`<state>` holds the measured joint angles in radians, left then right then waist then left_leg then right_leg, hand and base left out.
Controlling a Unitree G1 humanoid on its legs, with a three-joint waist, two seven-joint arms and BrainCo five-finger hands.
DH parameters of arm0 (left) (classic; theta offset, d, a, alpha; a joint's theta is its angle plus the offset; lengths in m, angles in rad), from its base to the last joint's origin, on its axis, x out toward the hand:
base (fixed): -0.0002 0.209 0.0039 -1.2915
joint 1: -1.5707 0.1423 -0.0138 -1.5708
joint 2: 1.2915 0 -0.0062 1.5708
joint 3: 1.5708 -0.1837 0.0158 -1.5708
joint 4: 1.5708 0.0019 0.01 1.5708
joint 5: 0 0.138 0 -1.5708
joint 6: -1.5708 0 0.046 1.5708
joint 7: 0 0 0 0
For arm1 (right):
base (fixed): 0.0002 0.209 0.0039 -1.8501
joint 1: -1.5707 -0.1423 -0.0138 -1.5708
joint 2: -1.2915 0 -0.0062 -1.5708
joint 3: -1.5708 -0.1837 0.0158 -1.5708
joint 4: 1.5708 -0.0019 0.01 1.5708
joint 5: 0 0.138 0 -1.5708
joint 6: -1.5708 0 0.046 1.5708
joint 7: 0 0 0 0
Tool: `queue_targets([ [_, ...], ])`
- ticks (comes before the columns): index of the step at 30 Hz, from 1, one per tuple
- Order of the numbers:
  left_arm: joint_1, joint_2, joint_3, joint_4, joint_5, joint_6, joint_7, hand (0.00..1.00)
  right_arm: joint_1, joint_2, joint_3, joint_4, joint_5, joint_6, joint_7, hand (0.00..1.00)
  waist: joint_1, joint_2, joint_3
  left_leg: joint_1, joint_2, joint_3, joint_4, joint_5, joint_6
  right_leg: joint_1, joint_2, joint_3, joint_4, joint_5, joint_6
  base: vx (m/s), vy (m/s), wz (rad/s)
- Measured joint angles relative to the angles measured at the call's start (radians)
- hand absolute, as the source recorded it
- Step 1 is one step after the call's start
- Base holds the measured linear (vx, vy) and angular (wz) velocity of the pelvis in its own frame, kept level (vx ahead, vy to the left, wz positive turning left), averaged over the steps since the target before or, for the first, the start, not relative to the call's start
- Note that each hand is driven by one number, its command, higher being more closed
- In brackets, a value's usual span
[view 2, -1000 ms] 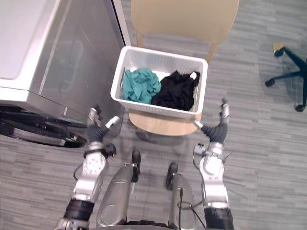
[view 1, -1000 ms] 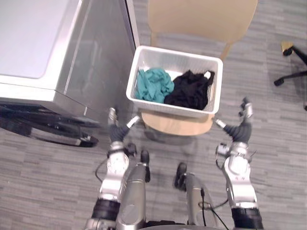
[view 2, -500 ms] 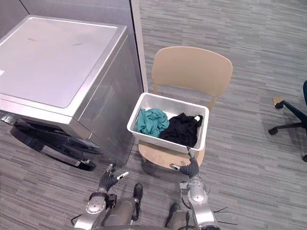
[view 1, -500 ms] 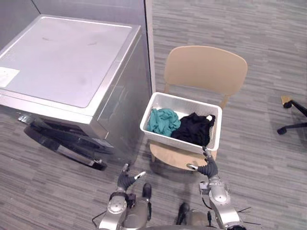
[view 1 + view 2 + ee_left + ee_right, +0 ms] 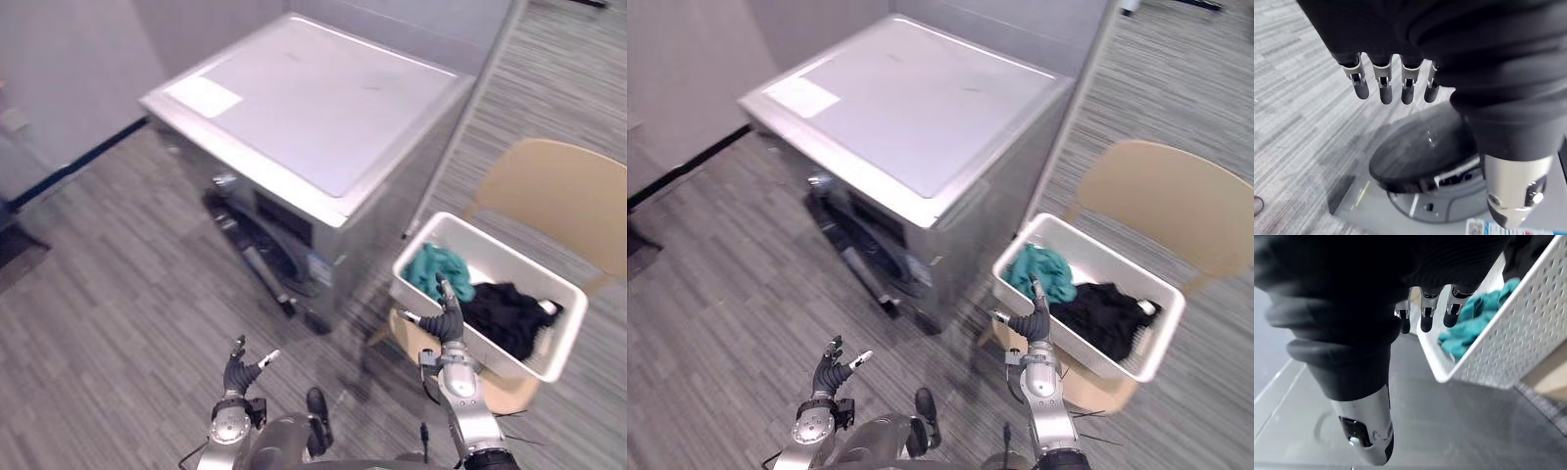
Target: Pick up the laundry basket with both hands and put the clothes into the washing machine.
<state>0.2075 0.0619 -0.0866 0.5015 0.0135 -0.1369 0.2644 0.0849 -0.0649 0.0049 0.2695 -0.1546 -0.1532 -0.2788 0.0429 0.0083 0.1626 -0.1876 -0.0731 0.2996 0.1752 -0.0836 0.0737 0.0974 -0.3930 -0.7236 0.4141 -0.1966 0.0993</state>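
A white perforated laundry basket rests on a tan chair to the right of the washing machine. In it lie a teal garment and a black garment. My right hand is raised in front of the basket's near left corner, open, with its fingers straight beside the rim and nothing held. Low over the floor before the machine, my left hand is open and empty. The machine's dark round door hangs open at its front.
Grey striped carpet spreads out in front of the machine. A grey wall with a dark skirting runs along the left. The chair's backrest stands behind the basket.
The camera has swung left, so the machine now sits in the middle and the basket at the right. Both hands stay open and hold nothing.
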Motion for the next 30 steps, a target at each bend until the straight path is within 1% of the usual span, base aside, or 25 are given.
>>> queue_targets([
  [1,0.014,0.0,-0.001,0.003,0.003,0.002,-0.001,0.0,0.002,0.008,0.005,0.011,0.0,0.003,0.002,0.0,0.0,-0.001,0.001,0.035,-0.02,-0.008,-0.026,-0.009,0.007,-0.029,-0.05,0.03,0.129,0.0,-0.034,0.0,0.238,0.67],
  [2,0.025,0.0,-0.001,0.016,0.008,0.003,0.0,0.0,0.007,0.012,0.007,0.027,0.0,0.004,0.005,0.0,-0.001,0.013,0.007,0.068,-0.028,-0.026,-0.066,-0.008,0.006,-0.083,-0.038,0.127,0.242,-0.032,-0.12,0.01,0.191,0.58],
  [3,0.025,0.001,-0.001,0.024,0.013,0.004,0.0,0.0,0.009,0.012,0.009,0.031,0.0,0.004,0.009,0.0,-0.005,0.021,0.01,0.086,-0.027,-0.027,-0.098,-0.015,-0.005,-0.114,-0.001,0.191,0.272,-0.047,-0.127,0.06,0.129,0.67],
  [4,0.023,0.009,0.011,0.033,0.028,0.003,0.002,0.0,0.024,0.028,0.016,0.032,0.0,0.003,0.017,0.0,-0.036,-0.014,0.019,0.088,-0.03,-0.006,-0.072,-0.06,-0.035,-0.178,0.051,0.332,0.273,-0.078,-0.084,0.12,0.037,0.64],
  [5,0.016,0.023,0.013,0.03,0.031,0.001,0.004,0.0,0.025,0.037,0.017,0.019,0.001,0.001,0.02,0.0,-0.043,-0.015,0.02,0.067,-0.012,-0.015,0.019,-0.061,0.034,-0.2,0.071,0.384,0.271,-0.091,-0.062,0.23,-0.075,0.82],
  [6,-0.001,0.029,0.011,0.048,0.039,0.005,0.005,0.0,0.034,0.038,0.02,0.022,0.004,0.0,0.021,0.0,-0.045,-0.015,0.04,0.07,-0.008,-0.075,0.042,-0.048,0.021,-0.224,0.134,0.496,0.237,-0.129,-0.017,0.21,-0.162,0.81],
  [7,-0.021,0.041,0.009,0.052,0.039,0.004,0.006,0.0,0.038,0.033,0.024,0.022,0.006,0.008,0.026,0.0,-0.061,-0.038,0.042,0.074,-0.029,-0.089,0.029,-0.041,0.012,-0.242,0.185,0.601,0.172,-0.141,-0.004,0.16,-0.127,0.86],
  [8,-0.033,0.041,0.008,0.057,0.039,0.003,0.006,0.0,0.039,0.031,0.022,0.023,0.007,0.007,0.026,0.0,-0.068,-0.038,0.046,0.07,-0.037,-0.1,0.035,-0.034,0.016,-0.243,0.208,0.632,0.132,-0.135,-0.005,0.06,-0.005,0.91],
  [9,-0.049,0.038,0.003,0.069,0.048,0.003,0.008,0.0,0.04,0.024,0.023,0.03,0.007,0.007,0.025,0.0,-0.073,-0.038,0.048,0.07,-0.057,-0.128,0.04,-0.034,0.016,-0.239,0.218,0.637,0.075,-0.128,-0.006,0.06,0.026,0.91],
  [10,-0.057,0.027,-0.008,0.081,0.052,0.001,0.007,0.0,0.038,0.013,0.027,0.042,0.007,0.007,0.029,0.0,-0.079,-0.027,0.047,0.073,-0.072,-0.16,0.041,-0.035,0.016,-0.222,0.217,0.633,0.062,-0.106,-0.009,0.07,0.019,0.78],
  [12,-0.052,0.013,-0.01,0.082,0.062,0.0,0.007,0.0,0.03,0.005,0.033,0.062,0.008,0.006,0.04,0.0,-0.069,-0.006,0.04,0.072,-0.071,-0.176,0.027,-0.031,0.011,-0.206,0.225,0.614,0.017,-0.1,-0.004,0.09,0.011,0.32],
  [13,-0.05,0.011,-0.01,0.092,0.069,0.0,0.007,0.0,0.025,0.002,0.047,0.067,0.009,0.006,0.048,0.0,-0.053,0.013,0.039,0.069,-0.069,-0.2,0.012,-0.02,0.005,-0.196,0.239,0.604,-0.027,-0.086,-0.014,0.08,-0.007,0.32],
  [14,-0.05,0.012,-0.01,0.099,0.069,0.0,0.006,0.0,0.026,0.004,0.051,0.07,0.014,0.005,0.057,0.0,-0.054,0.017,0.039,0.065,-0.069,-0.214,0.005,-0.014,-0.003,-0.185,0.242,0.592,-0.049,-0.078,-0.012,0.05,-0.031,0.46],
  [15,-0.049,0.012,-0.01,0.1,0.069,0.0,0.006,0.0,0.028,0.004,0.053,0.072,0.028,0.005,0.067,0.0,-0.052,0.018,0.039,0.063,-0.068,-0.222,0.0,-0.007,-0.007,-0.181,0.245,0.586,-0.064,-0.075,-0.011,0.08,-0.058,0.43],
  [17,-0.041,0.011,-0.01,0.116,0.069,0.0,0.005,0.0,0.026,0.004,0.051,0.081,0.037,0.005,0.069,0.0,-0.031,0.019,0.038,0.073,-0.068,-0.24,-0.026,0.023,0.005,-0.161,0.256,0.579,-0.105,-0.053,-0.018,0.08,-0.06,0.26],
  [19,-0.03,0.01,-0.012,0.123,0.069,0.001,0.0,0.0,0.023,0.003,0.051,0.082,0.038,0.004,0.079,0.0,-0.029,0.019,0.038,0.098,-0.068,-0.253,-0.062,0.042,0.01,-0.136,0.26,0.564,-0.134,-0.049,-0.015,0.06,-0.075,0.16],
  [20,-0.025,0.01,-0.021,0.135,0.069,0.001,-0.001,0.0,0.023,0.003,0.051,0.082,0.038,0.003,0.087,0.0,-0.029,0.019,0.037,0.109,-0.068,-0.258,-0.076,0.047,0.004,-0.127,0.263,0.562,-0.142,-0.041,-0.026,0.06,-0.103,0.12],
  [21,-0.023,0.01,-0.022,0.141,0.069,0.001,-0.001,0.0,0.023,0.003,0.052,0.083,0.038,0.002,0.088,0.0,-0.029,0.019,0.037,0.111,-0.067,-0.26,-0.078,0.048,0.004,-0.124,0.267,0.56,-0.144,-0.041,-0.026,0.04,-0.097,0.08],
  [22,-0.023,0.01,-0.029,0.148,0.069,0.001,-0.002,0.0,0.02,0.003,0.052,0.092,0.04,0.002,0.089,0.0,-0.029,0.019,0.036,0.117,-0.065,-0.265,-0.085,0.052,-0.001,-0.117,0.27,0.558,-0.152,-0.038,-0.029,0.04,-0.121,0.07],
  [23,-0.024,0.009,-0.034,0.152,0.069,0.001,-0.003,0.0,0.019,0.003,0.051,0.101,0.047,0.002,0.091,0.0,-0.029,0.018,0.031,0.122,-0.063,-0.269,-0.102,0.064,-0.018,-0.116,0.272,0.555,-0.161,-0.032,-0.029,0.03,-0.106,0.07],
  [24,-0.027,0.009,-0.038,0.155,0.069,0.001,-0.003,0.0,0.018,0.002,0.051,0.101,0.049,0.001,0.095,0.0,-0.029,0.018,0.031,0.122,-0.062,-0.271,-0.109,0.069,-0.023,-0.115,0.273,0.552,-0.164,-0.03,-0.029,0.01,-0.111,0.07],
  [26,-0.027,0.009,-0.039,0.16,0.069,0.001,-0.003,0.0,0.02,0.001,0.056,0.106,0.071,0.001,0.113,0.0,-0.028,0.018,0.03,0.129,-0.048,-0.274,-0.128,0.082,-0.019,-0.104,0.286,0.541,-0.177,-0.019,-0.042,0.0,-0.113,0.03],
  [28,-0.031,0.009,-0.041,0.167,0.072,0.001,-0.004,0.0,0.018,-0.003,0.065,0.109,0.076,0.0,0.127,0.0,-0.033,0.016,0.029,0.131,-0.044,-0.291,-0.15,0.1,-0.04,-0.101,0.291,0.525,-0.19,-0.013,-0.046,-0.01,-0.106,0.15],
  [30,-0.032,0.011,-0.04,0.177,0.079,-0.001,-0.004,0.0,0.006,-0.009,0.079,0.113,0.084,0.0,0.13,0.0,-0.033,0.017,0.028,0.132,-0.037,-0.305,-0.172,0.116,-0.049,-0.104,0.297,0.507,-0.193,-0.009,-0.052,-0.03,-0.114,0.21],
])
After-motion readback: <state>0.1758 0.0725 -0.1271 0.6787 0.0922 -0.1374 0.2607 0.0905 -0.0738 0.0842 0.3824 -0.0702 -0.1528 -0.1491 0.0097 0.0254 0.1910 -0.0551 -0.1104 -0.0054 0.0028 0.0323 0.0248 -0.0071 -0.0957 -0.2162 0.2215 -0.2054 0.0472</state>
